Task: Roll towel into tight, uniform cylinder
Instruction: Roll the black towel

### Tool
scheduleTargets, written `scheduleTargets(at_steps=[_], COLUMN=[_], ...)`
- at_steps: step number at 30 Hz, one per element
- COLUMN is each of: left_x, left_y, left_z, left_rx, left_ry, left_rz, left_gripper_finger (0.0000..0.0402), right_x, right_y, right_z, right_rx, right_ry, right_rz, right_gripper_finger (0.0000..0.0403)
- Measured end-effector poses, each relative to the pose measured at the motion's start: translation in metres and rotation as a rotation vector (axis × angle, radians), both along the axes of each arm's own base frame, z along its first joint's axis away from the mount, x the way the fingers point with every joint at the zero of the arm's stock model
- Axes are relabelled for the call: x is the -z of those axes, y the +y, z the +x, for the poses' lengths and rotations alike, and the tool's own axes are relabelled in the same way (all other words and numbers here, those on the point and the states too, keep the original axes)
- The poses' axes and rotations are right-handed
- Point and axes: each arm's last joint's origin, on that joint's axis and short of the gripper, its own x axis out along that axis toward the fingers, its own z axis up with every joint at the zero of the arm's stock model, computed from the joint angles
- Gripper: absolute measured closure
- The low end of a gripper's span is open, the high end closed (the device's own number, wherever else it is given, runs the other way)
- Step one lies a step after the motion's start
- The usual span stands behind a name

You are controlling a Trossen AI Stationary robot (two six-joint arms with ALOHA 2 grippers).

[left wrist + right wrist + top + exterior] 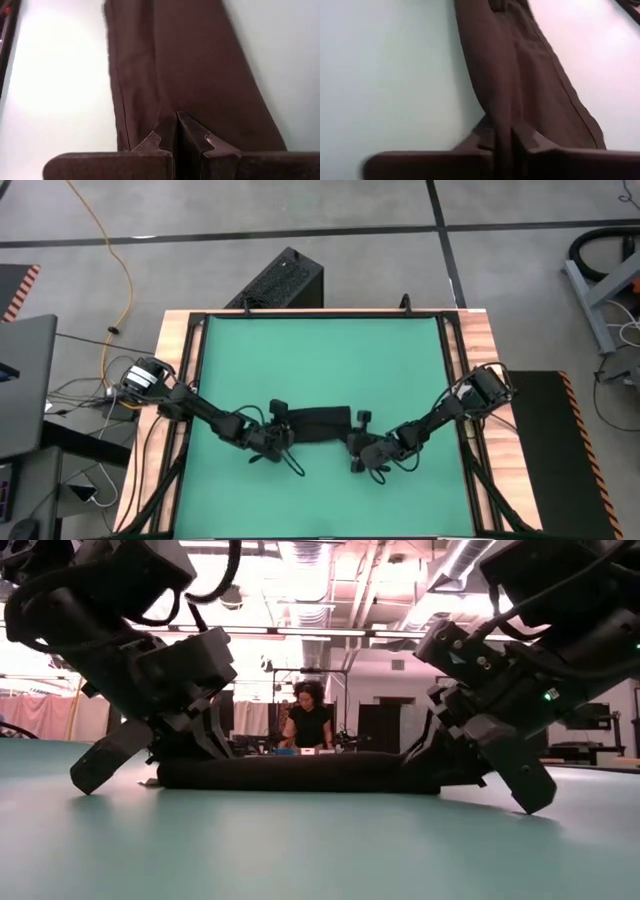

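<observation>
Black cloth: the towel (318, 425) lies as a low, narrow band across the near-middle of the green mat (320, 355), partly rolled and lying between the two arms.
Left end effector (284, 434): fingers pressed together, empty, just over the towel's left end.
Right end effector (357, 442): fingers drawn in on the towel's right end, a fold of cloth between them.
Risk, uneven roll: if one end turns ahead of the other, the band could twist into a cone rather than a uniform cylinder.
Risk, slack: a thin pinch may slip, letting the layers loosen.
Surroundings: a ribbed black box (283, 280) sits beyond the worktop's far edge; a person (309, 720) stands in the room behind.
Obstruction: nothing else lies on the mat near the towel.
</observation>
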Motion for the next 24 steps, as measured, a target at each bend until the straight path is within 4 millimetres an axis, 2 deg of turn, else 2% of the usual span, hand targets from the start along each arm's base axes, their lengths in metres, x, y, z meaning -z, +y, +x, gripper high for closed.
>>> scheduleTargets(at_steps=[2, 8, 11, 13, 17, 20, 24], left_x=[-0.01, -0.059, -0.071, -0.063, -0.028, -0.019, -0.009], left_y=[-0.004, -0.017, -0.021, -0.022, -0.015, -0.009, -0.004], left_z=[0.001, -0.011, -0.024, -0.032, -0.051, -0.056, -0.055], left_rx=[0.023, -0.008, -0.033, -0.025, -0.034, -0.069, -0.062], left_ry=[-0.033, -0.207, -0.317, -0.374, -0.435, -0.484, -0.434], left_rz=[-0.003, 0.013, -0.054, -0.111, -0.196, -0.225, -0.221], left_gripper_finger=[0.0401, 0.0402, 0.0402, 0.0402, 0.0402, 0.0402, 0.0402], right_x=[0.0, 0.0, 0.0, -0.001, -0.004, -0.005, -0.008], right_y=[0.001, 0.004, 0.007, 0.008, 0.009, 0.011, 0.012], right_z=[-0.001, -0.002, -0.001, 0.0, 0.003, 0.006, 0.009], right_rx=[0.004, 0.044, 0.042, 0.041, 0.038, 0.035, 0.03], right_ry=[-0.004, -0.03, -0.033, -0.032, -0.033, -0.022, 0.003], right_rz=[0.002, 0.049, 0.046, 0.046, 0.05, 0.049, 0.041], right_gripper_finger=[0.0382, 0.0381, 0.0384, 0.0384, 0.0384, 0.0384, 0.0384])
